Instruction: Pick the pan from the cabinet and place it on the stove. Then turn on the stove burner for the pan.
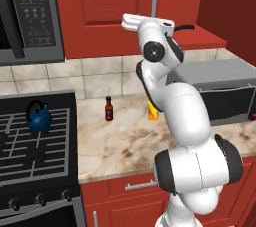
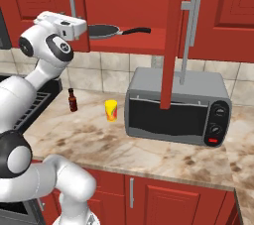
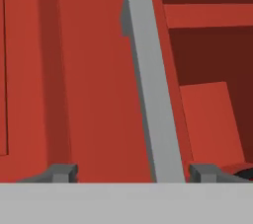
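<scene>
The pan (image 2: 103, 31), dark grey with a long black handle (image 2: 136, 30), rests on the red shelf (image 2: 144, 43) of the open cabinet. Its handle also pokes out past the arm (image 1: 184, 27). My gripper (image 3: 133, 172) is raised in front of the shut cabinet door (image 3: 94, 85), left of the pan. It is open, and the door's silver bar handle (image 3: 150, 80) runs between the fingertips (image 3: 62, 172), closer to the right one. A dark sliver of the pan (image 3: 245, 173) shows at the right edge. The stove (image 1: 30, 153) lies low on the left, its knobs (image 1: 37, 200) along the front.
A blue kettle (image 1: 38, 116) stands on the stove's back grate. On the counter are a small brown bottle (image 1: 108, 108), a yellow cup (image 2: 111, 110) and a grey toaster oven (image 2: 176, 107). The open cabinet door (image 2: 171, 35) juts out above the oven. A microwave (image 1: 30, 16) hangs over the stove.
</scene>
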{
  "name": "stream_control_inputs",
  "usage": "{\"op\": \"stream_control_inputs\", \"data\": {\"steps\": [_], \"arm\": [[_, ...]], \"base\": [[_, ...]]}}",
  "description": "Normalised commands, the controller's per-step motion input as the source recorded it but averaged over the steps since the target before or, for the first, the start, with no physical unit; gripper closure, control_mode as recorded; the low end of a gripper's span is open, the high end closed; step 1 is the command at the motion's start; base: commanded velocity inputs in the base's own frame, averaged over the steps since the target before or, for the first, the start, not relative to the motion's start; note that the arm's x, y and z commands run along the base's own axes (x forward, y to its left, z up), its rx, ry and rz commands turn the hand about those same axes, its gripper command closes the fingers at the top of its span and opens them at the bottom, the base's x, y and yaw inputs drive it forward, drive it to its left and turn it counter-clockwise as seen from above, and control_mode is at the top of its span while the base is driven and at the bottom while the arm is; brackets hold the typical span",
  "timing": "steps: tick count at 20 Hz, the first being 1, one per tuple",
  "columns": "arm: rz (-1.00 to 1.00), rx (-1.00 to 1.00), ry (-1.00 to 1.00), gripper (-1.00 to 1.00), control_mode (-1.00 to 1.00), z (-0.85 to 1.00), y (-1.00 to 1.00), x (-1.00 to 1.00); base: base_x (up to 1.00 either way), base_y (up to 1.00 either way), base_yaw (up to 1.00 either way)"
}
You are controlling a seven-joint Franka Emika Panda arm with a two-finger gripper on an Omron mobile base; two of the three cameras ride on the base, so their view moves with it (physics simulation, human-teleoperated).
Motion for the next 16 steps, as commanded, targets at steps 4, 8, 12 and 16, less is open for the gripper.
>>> {"op": "stream_control_inputs", "data": {"steps": [4,8,12,16], "arm": [[0.03,0.00,-0.02,-1.00,-1.00,0.00,0.16,0.35],[0.03,-0.01,0.00,1.00,-1.00,-0.02,0.21,0.41],[0.07,0.00,0.01,1.00,-1.00,0.00,0.16,0.47],[0.06,-0.03,0.09,1.00,-1.00,-0.10,0.18,0.34]], "base": [[0.00,0.00,0.00],[0.00,0.00,0.00],[0.00,0.00,0.00],[0.00,0.00,0.00]]}}
